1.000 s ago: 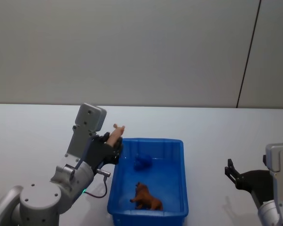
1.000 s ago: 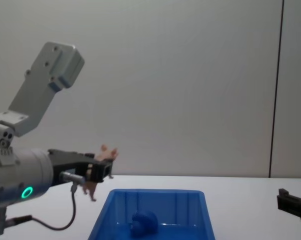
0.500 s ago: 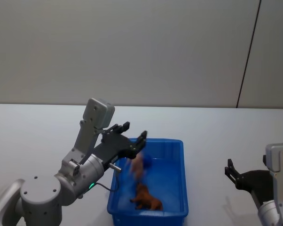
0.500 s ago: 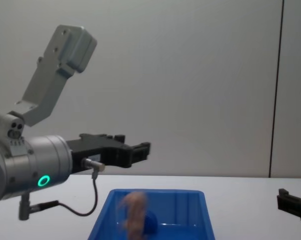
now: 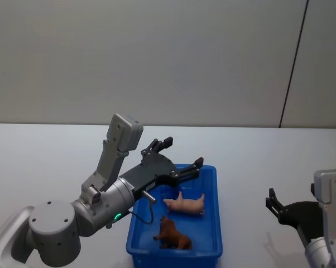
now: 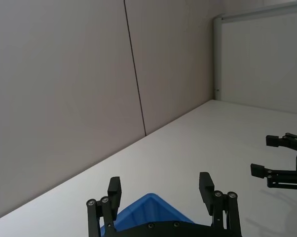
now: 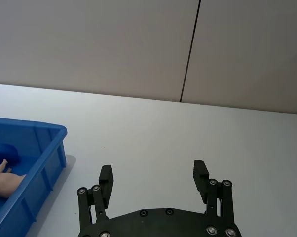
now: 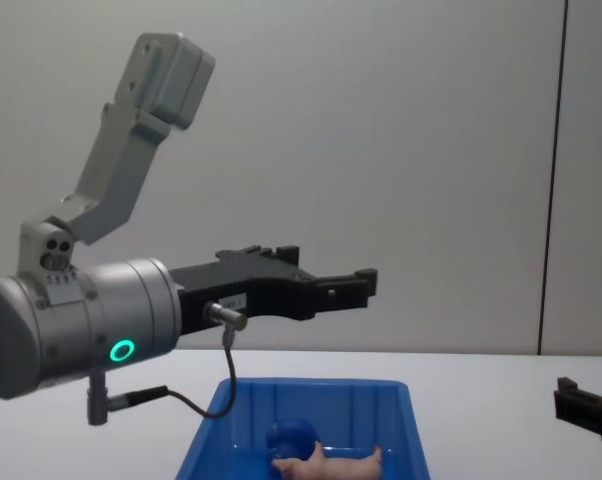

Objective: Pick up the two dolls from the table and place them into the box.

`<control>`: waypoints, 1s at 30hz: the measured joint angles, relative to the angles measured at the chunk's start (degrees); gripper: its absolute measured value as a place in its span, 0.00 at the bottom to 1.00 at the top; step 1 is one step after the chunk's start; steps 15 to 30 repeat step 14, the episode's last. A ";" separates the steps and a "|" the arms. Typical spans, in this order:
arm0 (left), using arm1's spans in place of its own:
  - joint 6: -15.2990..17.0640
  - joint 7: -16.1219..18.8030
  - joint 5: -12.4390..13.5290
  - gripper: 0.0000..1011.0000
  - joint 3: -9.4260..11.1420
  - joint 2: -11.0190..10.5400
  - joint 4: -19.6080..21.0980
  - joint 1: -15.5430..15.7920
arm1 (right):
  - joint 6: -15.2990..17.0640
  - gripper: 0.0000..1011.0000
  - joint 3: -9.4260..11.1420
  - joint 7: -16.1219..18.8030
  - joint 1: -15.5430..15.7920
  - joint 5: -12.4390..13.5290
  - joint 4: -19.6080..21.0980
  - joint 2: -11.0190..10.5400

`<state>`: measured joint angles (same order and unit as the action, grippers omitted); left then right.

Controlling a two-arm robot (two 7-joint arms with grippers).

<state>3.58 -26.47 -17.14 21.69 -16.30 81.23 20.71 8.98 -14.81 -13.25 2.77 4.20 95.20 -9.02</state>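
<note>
- Lying on its side on the floor of the blue box [image 5: 212, 184], the pale pink doll [image 5: 186, 204] is stretched across the bin's middle; the chest view has it low against the ribbed far wall.
- The dark blue doll [image 8: 291, 438] sits just behind the pink one, touching or nearly touching it, toward the box's far end; from the right wrist camera it shows as a rounded dark shape against the inner wall.
- A brown animal figure [image 5: 172, 235] stands upright at the near end of the box, close to the pink doll but apart from it.
- The left gripper [image 5: 179, 156] hangs over the box's far left corner, its fingers spread wide with nothing between them.
- A green ring light [image 8: 121, 351] glows on the left arm's wrist housing, with a thin cable looping beneath.
- The right gripper [image 7: 153, 177] rests low over the white table [image 5: 268, 151], well to the right of the box, fingers apart and empty.
- No brand, label or writing can be read on any surface.
</note>
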 joint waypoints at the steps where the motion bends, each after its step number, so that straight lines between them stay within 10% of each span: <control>1: -0.22 -0.34 -0.07 0.99 0.02 0.06 -0.21 0.11 | 0.00 0.99 0.00 0.00 0.00 0.00 0.00 0.00; 30: -2.42 -4.07 -0.89 0.99 0.23 0.78 -2.15 1.30 | 0.00 0.99 0.00 0.00 0.00 0.00 0.00 0.00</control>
